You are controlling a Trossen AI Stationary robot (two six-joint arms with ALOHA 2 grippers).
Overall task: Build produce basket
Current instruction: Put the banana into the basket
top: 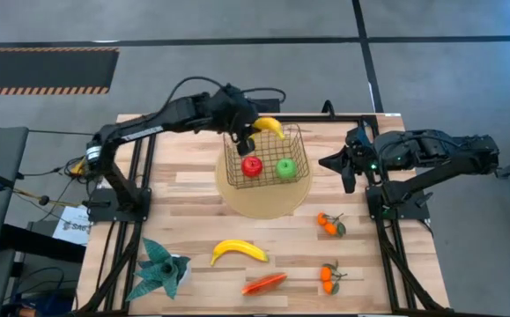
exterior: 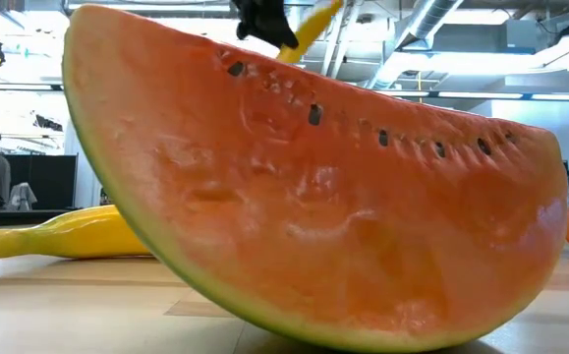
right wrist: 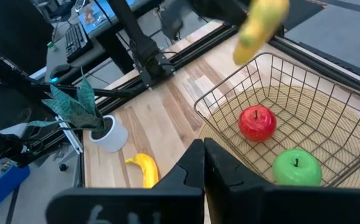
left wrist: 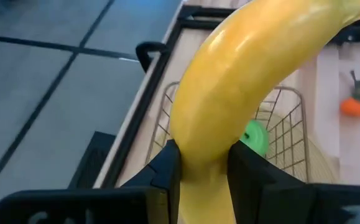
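The gold wire basket (top: 298, 141) stands on a round tan mat (top: 268, 204) at the table's far middle. A red apple (top: 252, 166) and a green apple (top: 285, 168) lie in it. My left gripper (left wrist: 203, 155) is shut on a yellow banana (top: 269, 126) above the basket's far left corner. A second banana (top: 239, 251) lies on the table near the front. My right gripper (right wrist: 203, 149) hangs shut and empty to the right of the basket, above the table. My left gripper pinches the banana near one end (left wrist: 204, 174) between its two fingers, which lie across it. The fingers slant down from the table's far left. The banana is lifted clear and juts out past the fingertips over the basket's rim (left wrist: 279, 93).
A watermelon slice (top: 264, 283) lies at the front edge and fills the low view. Two tangerine clusters (top: 329, 224) (top: 328, 276) lie front right. A teal spiky plant in a white pot (top: 162, 269) stands front left. Black rails run along the table's sides.
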